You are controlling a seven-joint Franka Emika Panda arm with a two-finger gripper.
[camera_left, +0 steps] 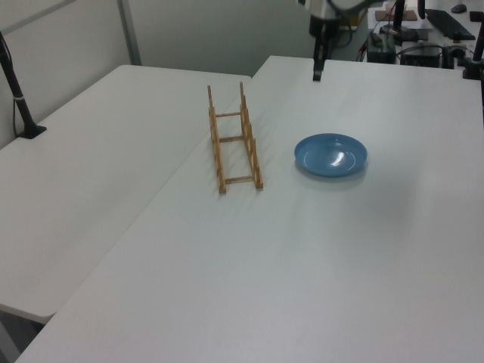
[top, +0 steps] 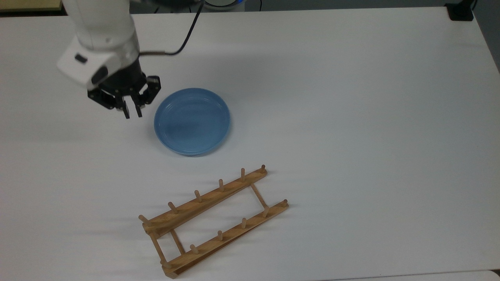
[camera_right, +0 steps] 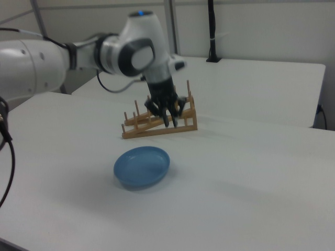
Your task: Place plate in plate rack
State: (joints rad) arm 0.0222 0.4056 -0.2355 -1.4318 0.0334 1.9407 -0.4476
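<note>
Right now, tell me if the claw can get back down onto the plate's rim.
Probably yes. The claw hangs empty above the table, just off the plate toward the top view's left. Nothing lies between them, and the plate rack sits apart from the plate.

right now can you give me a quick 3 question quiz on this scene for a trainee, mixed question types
1. True or false: the plate is standing between the pegs of the plate rack.
2. Multiple choice: in the top view, where is the gripper relative to the plate? A) on the top view's left of it, B) directly over its centre, C) on the top view's right of it.
3. Short answer: is the gripper holding anything?

Key:
1. False. The plate lies flat on the white table, apart from the rack.
2. A.
3. No. Its fingers are apart and hold nothing, raised above the table.
</note>
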